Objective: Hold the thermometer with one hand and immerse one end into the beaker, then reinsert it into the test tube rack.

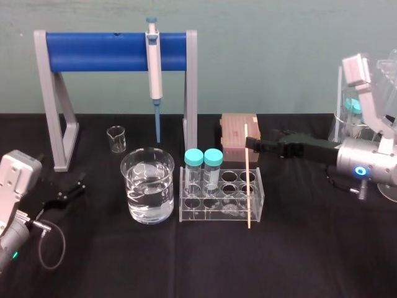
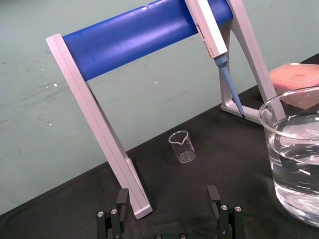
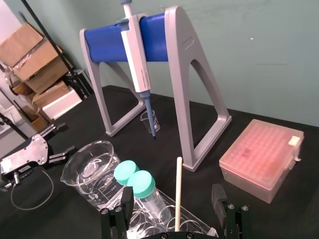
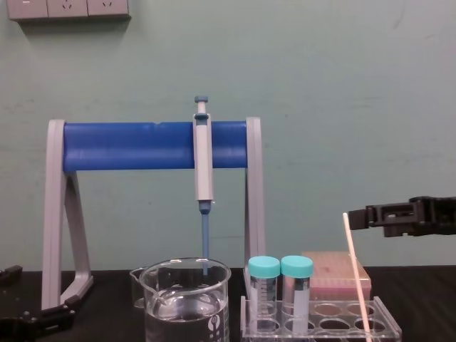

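Thermometer (image 1: 247,177): stands in the front right hole of the test tube rack (image 1: 258,200), leaning slightly, upper half clear above the rack.

Right end effector (image 1: 250,144): reaches in from the right, level with the rod's upper end. Released; the fingers (image 3: 218,195) are spread wide just short of the rod, not touching it.

Rack also holds two teal-capped tubes (image 1: 203,158) at its back left.

Beaker (image 1: 147,186): just left of the rack, part filled with clear liquid.

Behind the rack, a pink tip box (image 1: 239,130). A pipette (image 1: 154,62) hangs from the blue-barred stand (image 1: 105,52); a small beaker (image 1: 116,138) sits beneath it.

Left end effector (image 1: 67,190): idle, low at the bench's (image 1: 310,254) left edge, fingers apart.
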`<state>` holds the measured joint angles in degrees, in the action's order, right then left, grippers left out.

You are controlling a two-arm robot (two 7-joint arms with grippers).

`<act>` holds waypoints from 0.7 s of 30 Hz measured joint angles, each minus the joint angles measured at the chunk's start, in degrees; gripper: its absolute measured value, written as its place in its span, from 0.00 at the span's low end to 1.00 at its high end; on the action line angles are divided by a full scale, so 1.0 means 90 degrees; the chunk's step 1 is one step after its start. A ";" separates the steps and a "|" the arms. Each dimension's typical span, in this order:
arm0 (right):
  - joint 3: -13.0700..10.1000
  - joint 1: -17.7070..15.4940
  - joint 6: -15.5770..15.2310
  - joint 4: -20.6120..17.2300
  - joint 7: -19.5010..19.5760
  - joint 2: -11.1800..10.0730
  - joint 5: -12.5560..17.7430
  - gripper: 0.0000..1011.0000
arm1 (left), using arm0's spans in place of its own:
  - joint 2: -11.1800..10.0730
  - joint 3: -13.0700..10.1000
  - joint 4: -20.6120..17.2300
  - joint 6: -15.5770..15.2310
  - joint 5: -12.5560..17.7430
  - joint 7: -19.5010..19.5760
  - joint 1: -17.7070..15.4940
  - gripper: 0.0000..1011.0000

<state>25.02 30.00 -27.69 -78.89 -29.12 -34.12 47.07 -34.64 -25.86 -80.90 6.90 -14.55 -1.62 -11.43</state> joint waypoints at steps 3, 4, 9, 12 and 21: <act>0.0147 0.0185 -0.0016 0.0181 -0.0070 0.0071 -0.0031 0.99 | 0.0000 0.0000 0.0000 0.0000 0.0000 0.0000 0.0000 0.99; 0.0190 0.0244 -0.0021 0.0244 -0.0089 0.0095 -0.0034 0.99 | 0.0000 0.0001 0.0000 0.0000 0.0000 0.0000 0.0000 0.99; 0.0412 0.0518 -0.0034 0.0575 -0.0191 0.0229 -0.0046 0.99 | 0.0000 0.0000 0.0000 0.0000 0.0000 0.0000 0.0000 0.99; 0.0521 0.0658 -0.0033 0.0762 -0.0217 0.0308 -0.0061 0.99 | 0.0000 0.0000 0.0000 0.0000 0.0000 0.0000 0.0000 0.99; 0.0775 0.0918 0.0038 0.1141 -0.0279 0.0431 -0.0059 0.99 | 0.0000 0.0000 0.0000 0.0000 0.0000 0.0000 0.0000 0.99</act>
<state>31.99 38.26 -27.35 -68.63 -31.63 -30.24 46.54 -34.64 -25.86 -80.90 6.90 -14.55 -1.62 -11.43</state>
